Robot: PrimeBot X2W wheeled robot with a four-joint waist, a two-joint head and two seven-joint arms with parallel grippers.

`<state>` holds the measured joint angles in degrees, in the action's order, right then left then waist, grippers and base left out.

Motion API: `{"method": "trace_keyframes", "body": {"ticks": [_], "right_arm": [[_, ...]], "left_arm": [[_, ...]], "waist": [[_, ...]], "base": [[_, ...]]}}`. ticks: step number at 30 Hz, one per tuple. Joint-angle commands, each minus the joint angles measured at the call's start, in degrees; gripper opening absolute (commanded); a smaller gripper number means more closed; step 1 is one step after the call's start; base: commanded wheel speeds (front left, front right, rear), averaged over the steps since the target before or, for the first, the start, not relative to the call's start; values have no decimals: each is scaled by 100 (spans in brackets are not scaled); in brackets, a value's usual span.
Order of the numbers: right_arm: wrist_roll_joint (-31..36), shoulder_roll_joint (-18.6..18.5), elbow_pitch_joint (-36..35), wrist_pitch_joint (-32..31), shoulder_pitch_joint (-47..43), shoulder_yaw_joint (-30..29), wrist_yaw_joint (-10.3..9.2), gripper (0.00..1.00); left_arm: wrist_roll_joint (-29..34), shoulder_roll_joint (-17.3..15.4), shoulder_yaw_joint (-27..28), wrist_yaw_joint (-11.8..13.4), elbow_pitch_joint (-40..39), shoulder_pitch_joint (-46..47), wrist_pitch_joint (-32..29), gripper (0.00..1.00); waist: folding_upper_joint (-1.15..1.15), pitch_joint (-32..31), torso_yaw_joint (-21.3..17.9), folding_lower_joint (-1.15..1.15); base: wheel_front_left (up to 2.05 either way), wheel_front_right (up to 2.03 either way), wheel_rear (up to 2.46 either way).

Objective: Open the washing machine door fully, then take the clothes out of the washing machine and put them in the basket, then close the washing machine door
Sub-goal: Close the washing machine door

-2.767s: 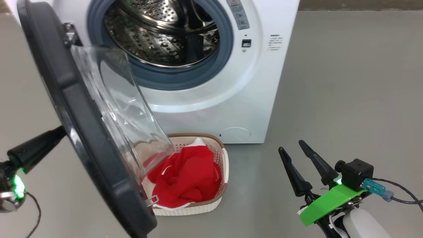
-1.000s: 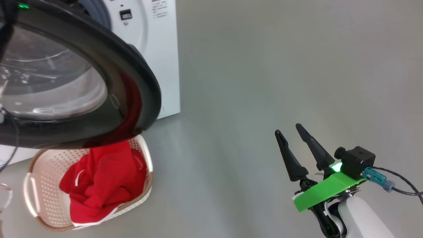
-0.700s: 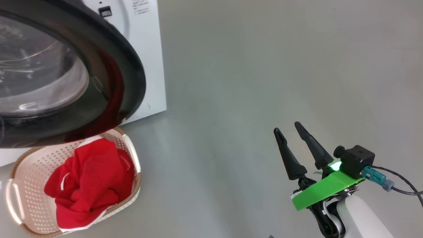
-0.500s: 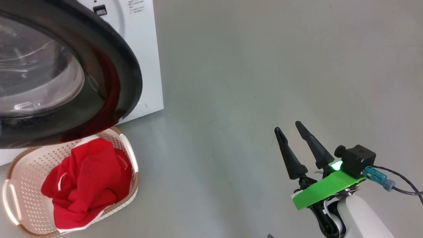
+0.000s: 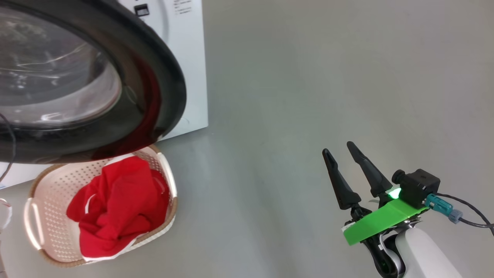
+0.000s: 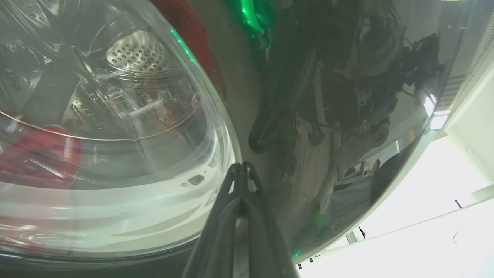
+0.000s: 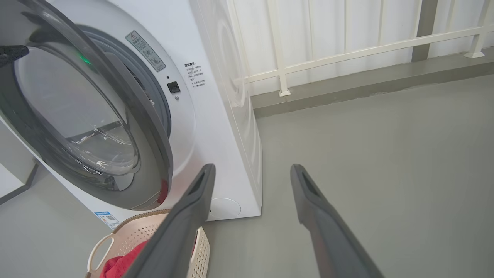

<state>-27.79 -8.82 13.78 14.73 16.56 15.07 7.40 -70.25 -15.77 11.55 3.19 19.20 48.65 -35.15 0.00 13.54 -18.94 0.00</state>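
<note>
My left gripper (image 6: 241,166) is closed, fingertips together with nothing between them, its tips set against the glossy black face of the washing machine door (image 5: 162,77) just beside the glass window. My right gripper (image 5: 338,148) stands wide apart and empty above the grey floor (image 5: 289,116), well apart from the washing machine (image 5: 191,58). The door stands ajar, and the red clothes (image 5: 115,204) lie in the basket (image 5: 54,200) on the floor below the door's lower edge.

Head downward; both wrists facing shared door (image 5: 166,85)
</note>
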Motion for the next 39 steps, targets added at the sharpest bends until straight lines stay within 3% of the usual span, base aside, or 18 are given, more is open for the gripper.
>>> {"method": "trace_keyframes", "body": {"ticks": [1,8,9,10,11,18,26,39], "right_arm": [[33,-30,-119,27,85,128,9,100],[25,-87,-82,27,70,179,9,100],[23,-98,-77,27,66,188,9,100],[18,-122,-68,27,56,199,9,100],[15,-135,-62,27,50,207,9,100],[-2,-219,-34,27,12,239,9,100],[3,-271,-40,27,-20,206,9,100],[-10,-304,-64,27,-100,128,9,100]], "left_arm": [[-12,-239,85,-88,-209,50,-33,0],[-9,-149,-23,-114,-423,-155,-113,0],[-4,-145,-36,-122,-466,-198,-122,9],[31,-151,-76,-151,-551,-296,-140,48],[45,-153,-101,-169,-590,-354,-160,100],[369,-248,-269,-425,-946,-824,-28,100],[1071,-425,-476,-857,-1245,-1387,623,100],[1727,-390,-489,-1027,-1839,-2661,1885,100]], "waist": [[0,-56,96,0],[0,-179,300,0],[0,-201,334,0],[0,-246,404,0],[0,-270,441,0],[0,-405,703,0],[0,-510,977,0],[0,-611,1215,0]], "base": [[0,0,0],[0,0,0],[0,0,0],[0,0,0],[0,0,0],[0,0,0],[0,0,0],[0,0,0]]}}
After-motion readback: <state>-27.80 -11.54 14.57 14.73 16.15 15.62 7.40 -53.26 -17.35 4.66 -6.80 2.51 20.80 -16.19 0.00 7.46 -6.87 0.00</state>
